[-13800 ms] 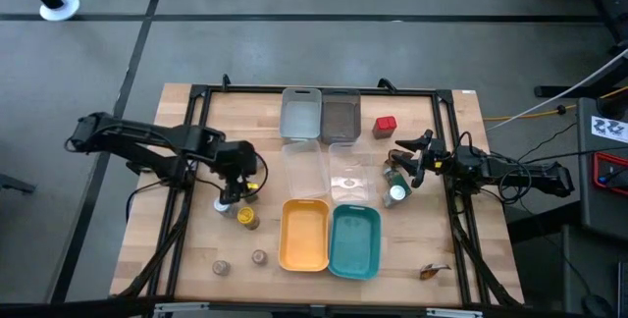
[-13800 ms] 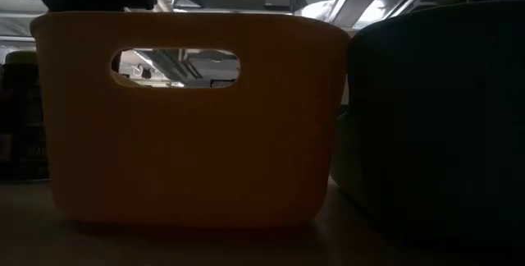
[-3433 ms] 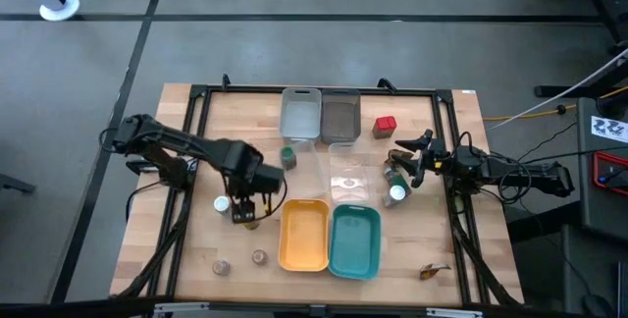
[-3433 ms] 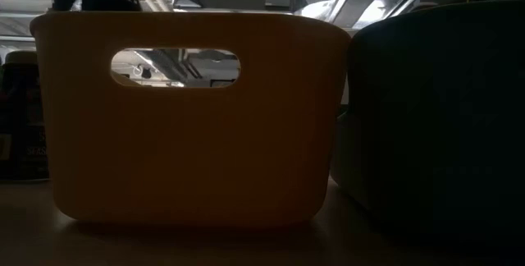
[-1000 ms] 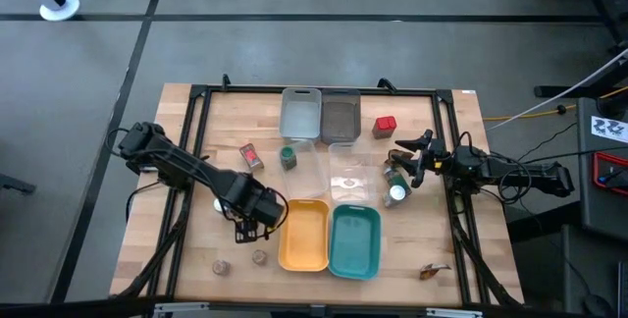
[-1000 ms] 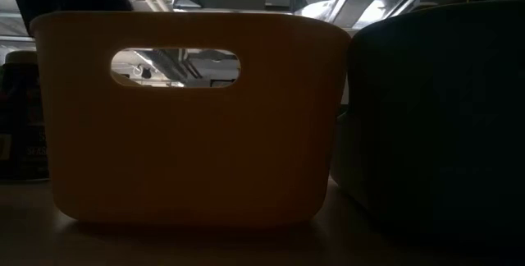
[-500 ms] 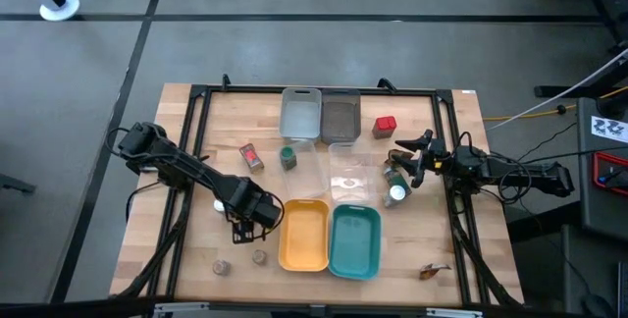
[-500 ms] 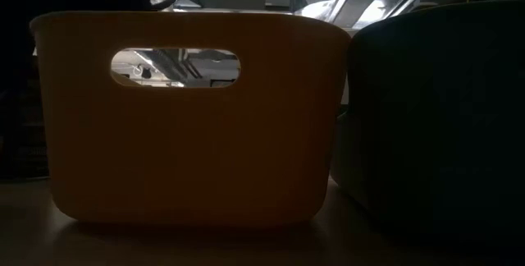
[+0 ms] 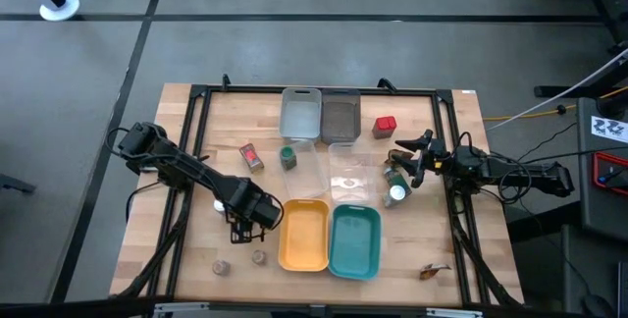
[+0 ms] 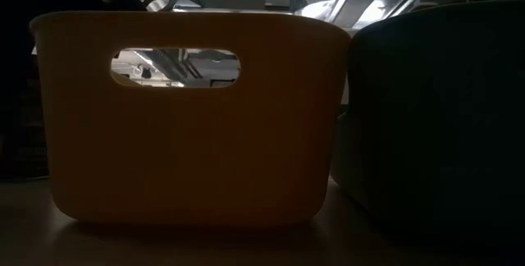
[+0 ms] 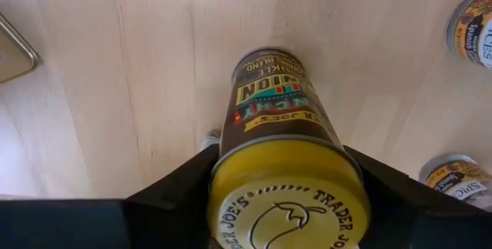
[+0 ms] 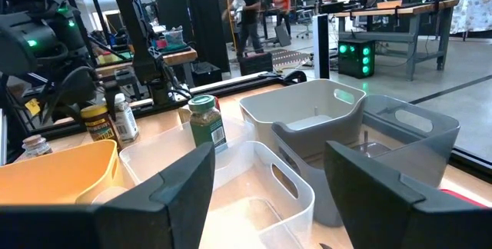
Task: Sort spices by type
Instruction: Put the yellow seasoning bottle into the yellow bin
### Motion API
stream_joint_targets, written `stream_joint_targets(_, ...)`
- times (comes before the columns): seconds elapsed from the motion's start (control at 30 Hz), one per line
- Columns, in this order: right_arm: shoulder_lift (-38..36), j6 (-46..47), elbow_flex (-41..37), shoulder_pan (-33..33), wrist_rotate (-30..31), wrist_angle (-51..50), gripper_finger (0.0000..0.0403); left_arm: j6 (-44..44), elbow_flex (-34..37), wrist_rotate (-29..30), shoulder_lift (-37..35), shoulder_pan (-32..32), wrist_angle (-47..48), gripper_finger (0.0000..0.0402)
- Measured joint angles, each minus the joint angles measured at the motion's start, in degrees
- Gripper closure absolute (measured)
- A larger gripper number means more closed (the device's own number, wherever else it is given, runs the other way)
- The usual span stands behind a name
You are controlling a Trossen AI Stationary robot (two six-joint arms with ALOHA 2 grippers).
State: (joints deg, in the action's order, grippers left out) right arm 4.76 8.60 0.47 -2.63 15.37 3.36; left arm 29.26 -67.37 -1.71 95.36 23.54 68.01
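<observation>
Wooden tabletop [image 9: 196, 249] with a black frame around it, sitting on a grey shop floor; the right wrist view looks past the bins into a workshop with benches, racks and a couple of people way in the back.

Looks like we're mid-pickup. The left gripper [image 9: 253, 217] is down just beside the yellow bin [image 9: 303, 234], and the left wrist view shows its dark fingers [image 11: 165, 195] hugging both sides of a yellow-lidded jar [image 11: 281, 153] standing on the wood. I can't tell if it's clamped firmly yet. Next move is probably to open the left gripper again and leave the jar standing, without knocking the two small tins [image 9: 259, 257] nearby.

The right gripper [image 9: 410, 164] waits near the clear bin [image 9: 349, 176], jaws spread, holding nothing.
</observation>
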Motion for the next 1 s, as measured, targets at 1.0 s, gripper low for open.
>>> stream_joint_targets(1.0,0.0,0.0,0.0,0.0,0.0,0.0,0.016,-8.4,-19.8,0.0,-3.2,-8.4,2.5,0.0187)
